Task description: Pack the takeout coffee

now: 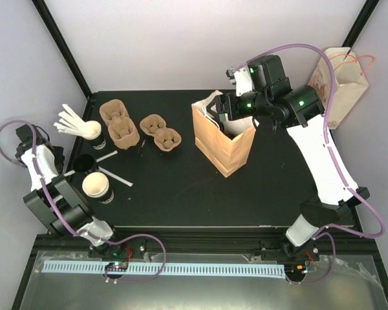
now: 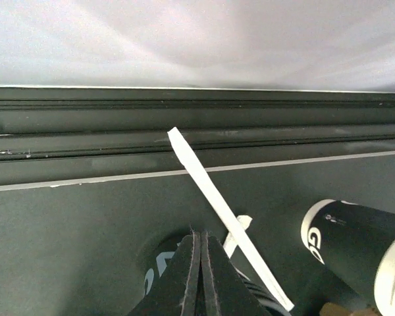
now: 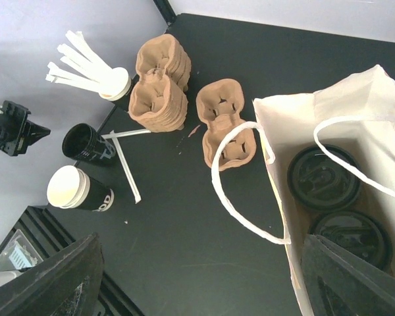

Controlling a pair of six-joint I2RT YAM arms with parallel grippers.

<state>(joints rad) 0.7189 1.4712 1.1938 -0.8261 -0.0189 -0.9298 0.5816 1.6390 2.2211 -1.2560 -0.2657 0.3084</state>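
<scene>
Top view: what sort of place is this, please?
Probably a robot test cell staged as a coffee takeout counter: two arms bolted to a walled black table, with paper cups, pulp cup carriers and a brown paper bag.

In the top view the bag stands right of centre, two lidded cups inside it; left of it lie carriers side by side; further left, a cup of stirrers; below it an open cup; lower still a third cup, loose stirrers beside it; a second bag sits upper right.
</scene>
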